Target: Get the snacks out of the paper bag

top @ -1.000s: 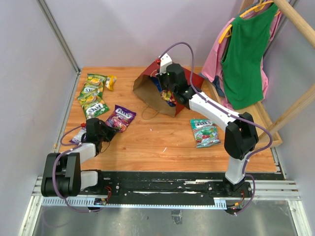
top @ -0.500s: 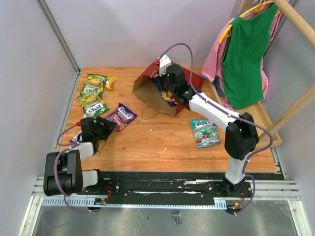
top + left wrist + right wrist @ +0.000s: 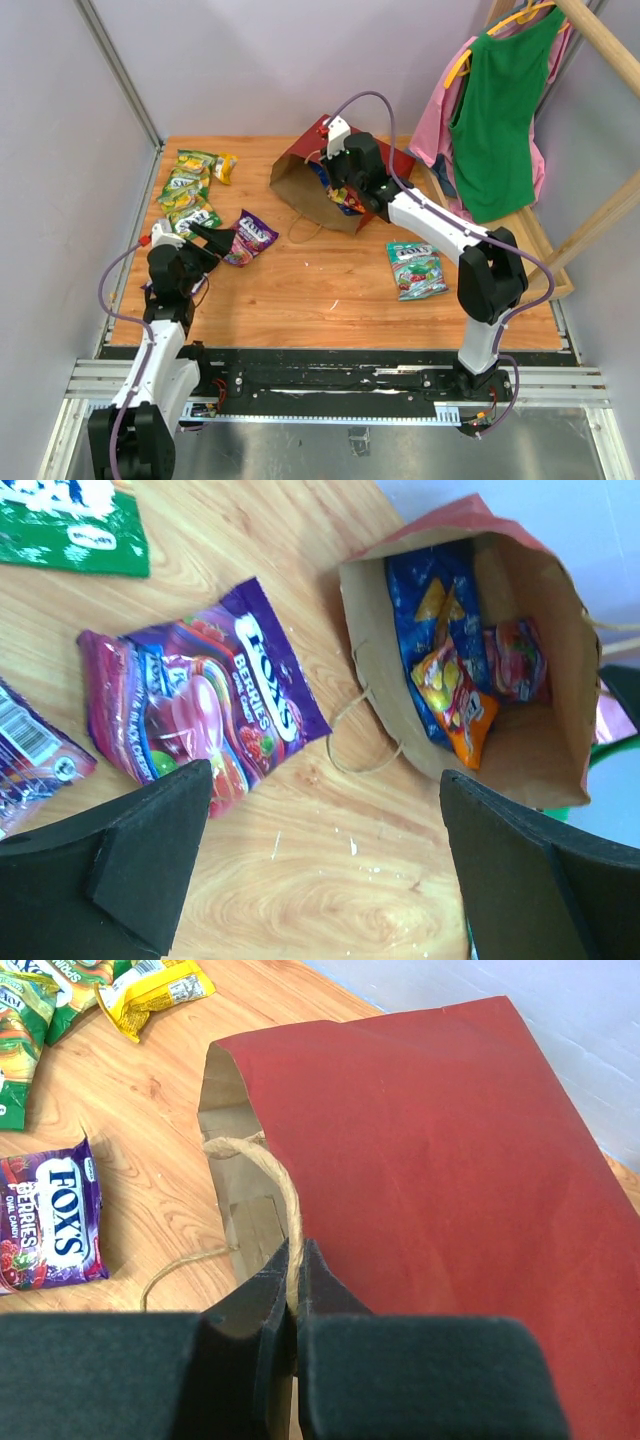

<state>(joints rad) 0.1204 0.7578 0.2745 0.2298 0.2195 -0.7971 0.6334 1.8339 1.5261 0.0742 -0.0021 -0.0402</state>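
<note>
Paper bag on side at bench far edge | right claw clenched on handle loop | left claw released, empty | snacks inside look light, slick, crinkly: pinch a sealed edge

The purple packet carries the only clear wording. In the left wrist view it reads "FOX'S" in large white letters on a dark band, with "BERRIES" in white beside it and a smaller line under that, too fine to read. The right wrist view shows the same "FOX'S" and "BERRIES" on it.

A purple-backed packet at the frame edge bears a black barcode whose digits are illegible. The green packet shows white letters cut off by the frame.

From above, the logos on the green-yellow packets and the teal-white packet are too small to read. Inside the paper bag, the print on the blue chip bag and the orange packet is blurred.
</note>
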